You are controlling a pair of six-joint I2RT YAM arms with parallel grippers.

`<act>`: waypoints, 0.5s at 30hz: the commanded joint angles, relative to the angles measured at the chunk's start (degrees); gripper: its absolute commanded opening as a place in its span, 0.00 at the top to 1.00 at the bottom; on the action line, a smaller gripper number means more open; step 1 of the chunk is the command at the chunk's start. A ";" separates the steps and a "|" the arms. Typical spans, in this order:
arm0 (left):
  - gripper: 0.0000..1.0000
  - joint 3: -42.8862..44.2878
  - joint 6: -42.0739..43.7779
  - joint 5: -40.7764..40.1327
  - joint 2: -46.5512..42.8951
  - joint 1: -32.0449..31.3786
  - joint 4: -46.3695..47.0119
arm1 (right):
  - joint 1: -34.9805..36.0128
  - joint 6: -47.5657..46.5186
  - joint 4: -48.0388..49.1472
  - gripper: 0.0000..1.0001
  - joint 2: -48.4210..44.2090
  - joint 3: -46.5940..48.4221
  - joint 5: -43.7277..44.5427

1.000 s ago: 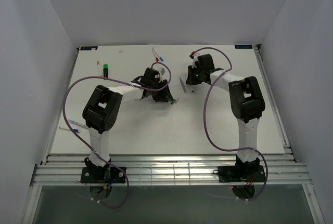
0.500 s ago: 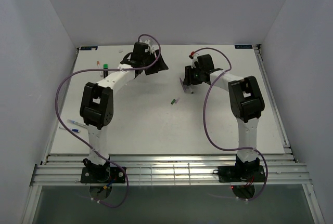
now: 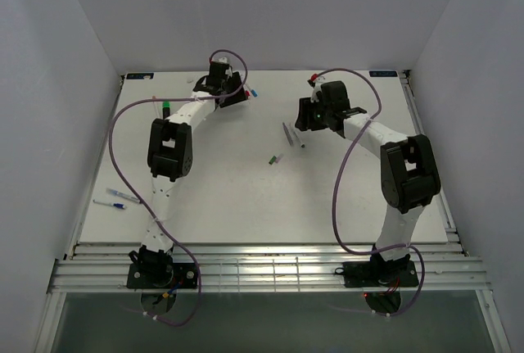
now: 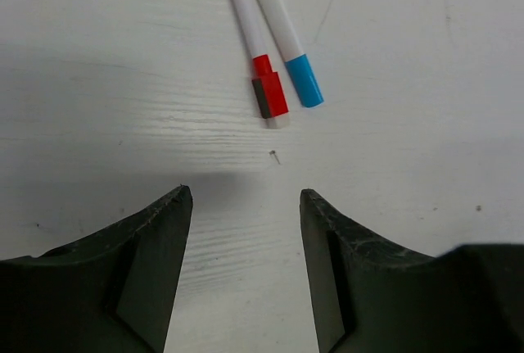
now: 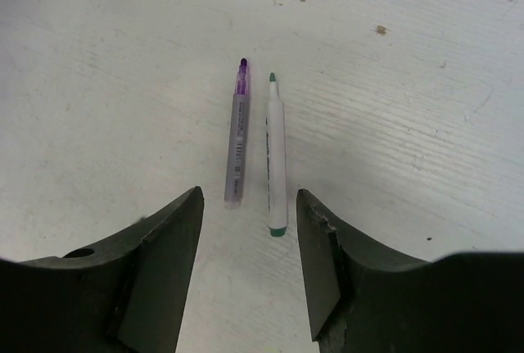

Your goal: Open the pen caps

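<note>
In the left wrist view a white pen with a red cap (image 4: 268, 96) and a white pen with a blue cap (image 4: 304, 81) lie side by side just beyond my left gripper (image 4: 244, 199), which is open and empty above the table. In the right wrist view a grey pen with a purple tip (image 5: 237, 136) and an uncapped white pen with a green tip (image 5: 276, 152) lie in front of my right gripper (image 5: 250, 199), which is open and empty. In the top view the left gripper (image 3: 232, 96) is at the far back and the right gripper (image 3: 303, 120) is right of centre. A small green cap (image 3: 275, 159) lies loose mid-table.
A stubby black marker with a green end (image 3: 165, 109) lies at the back left. Two slim pens (image 3: 121, 197) lie near the table's left edge. Purple cables (image 3: 115, 165) loop beside both arms. White walls close in the table on three sides.
My left arm has swung from the table's middle to the far back, over the red and blue pens. My right gripper has risen a little and opened wider, above the two pens.
</note>
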 commanded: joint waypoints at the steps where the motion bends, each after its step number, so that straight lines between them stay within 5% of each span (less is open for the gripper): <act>1: 0.34 2.56 3.07 -2.83 -1.03 -0.25 3.54 | -0.28 -0.29 0.73 0.45 -4.24 -2.94 1.56; 15: 0.31 3.96 4.47 -0.89 5.12 0.01 12.25 | -0.28 -1.26 4.25 0.45 -9.43 -9.53 3.58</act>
